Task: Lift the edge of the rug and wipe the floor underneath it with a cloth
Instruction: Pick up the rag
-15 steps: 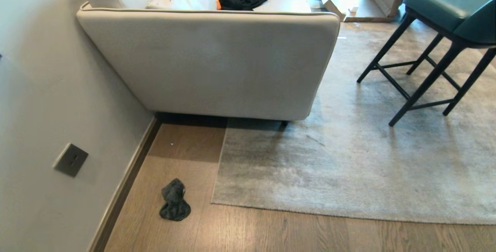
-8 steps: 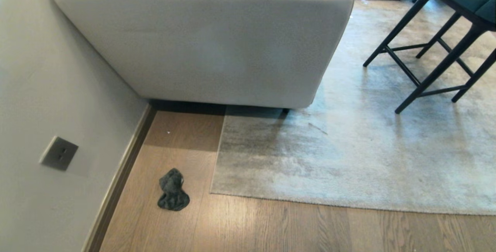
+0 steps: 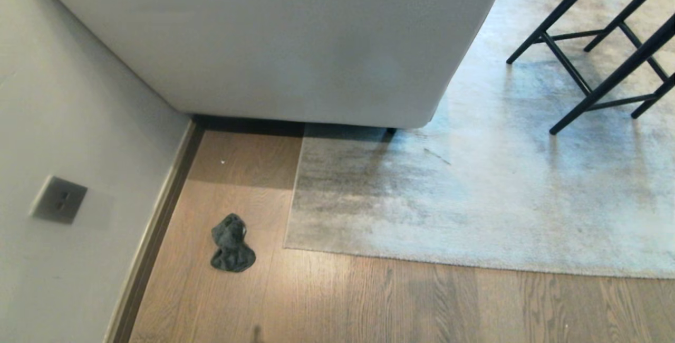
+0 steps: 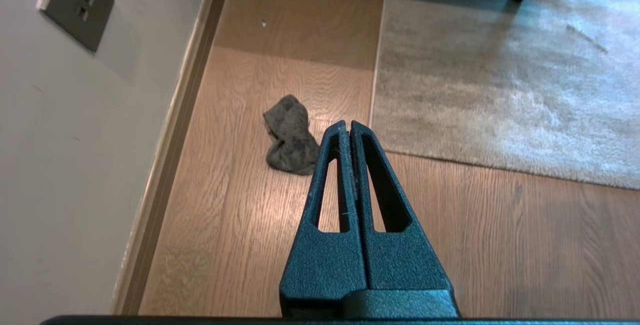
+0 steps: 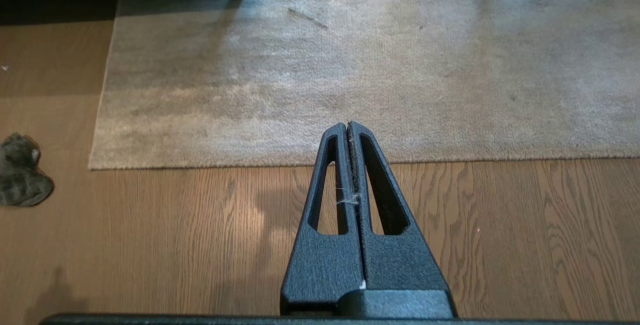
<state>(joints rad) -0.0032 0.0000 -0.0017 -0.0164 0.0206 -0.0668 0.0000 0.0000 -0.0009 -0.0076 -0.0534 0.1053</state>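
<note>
The rug edge runs straight across the floor, and its square corner lies flat on the planks. A crumpled dark grey cloth rests on the wood between the rug corner and the wall. My left gripper hangs shut and empty above the floor, near the cloth and apart from it. Further right, my right gripper is shut and empty above the rug edge, with the cloth far off to its side. Neither arm shows in the head view.
A beige sofa stands over the rug's back part against the grey wall, which carries a socket plate and a skirting board. Black stool legs stand on the rug at the right.
The head view has tipped downward and closer: sofa top, bag and boxes slid out of the top of the picture. The cloth and rug lie as before.
</note>
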